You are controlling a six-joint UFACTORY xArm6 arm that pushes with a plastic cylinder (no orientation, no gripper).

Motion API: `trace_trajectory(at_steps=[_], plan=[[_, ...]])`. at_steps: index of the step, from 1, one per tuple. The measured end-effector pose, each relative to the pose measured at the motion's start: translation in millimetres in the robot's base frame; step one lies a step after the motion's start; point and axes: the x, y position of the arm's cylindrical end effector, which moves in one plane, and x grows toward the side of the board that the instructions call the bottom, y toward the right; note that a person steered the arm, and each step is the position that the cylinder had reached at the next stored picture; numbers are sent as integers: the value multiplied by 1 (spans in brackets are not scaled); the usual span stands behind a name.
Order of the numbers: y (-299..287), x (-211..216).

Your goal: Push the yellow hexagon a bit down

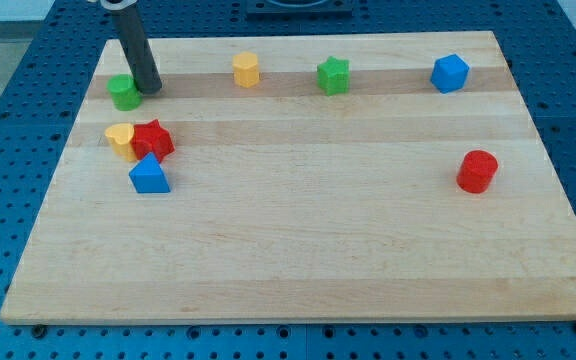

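The wooden board (298, 250) fills most of my view, lying on a blue perforated table (8, 60) that shows around its edges. My rod (136, 50) comes down from the view's top left, dark and slightly tilted, and my tip (152, 90) rests on the board just beside the green block (123, 92), at its right side; I cannot tell whether they touch. There are no jaws on this rig, only the bare rod, so nothing is gripped.

The yellow hexagon (246, 69) sits near the view's top edge of the board, left of centre, well apart from my tip and to its right. Further right along the same row come the green star (334, 76) and then the blue hexagon-like block (449, 73) near the top right corner.

Below my tip, at the board's left side, three blocks cluster: a yellow heart-like block (120, 138) touching a red star (153, 139) on its right, and a blue triangular block (149, 175) just beneath them. The red cylinder (477, 171) stands alone at the view's right.
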Motion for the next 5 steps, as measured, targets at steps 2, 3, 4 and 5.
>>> trace_trajectory(at_steps=[2,3,4,5], plan=[[59,-106],[93,-107],[120,-45],[120,1]])
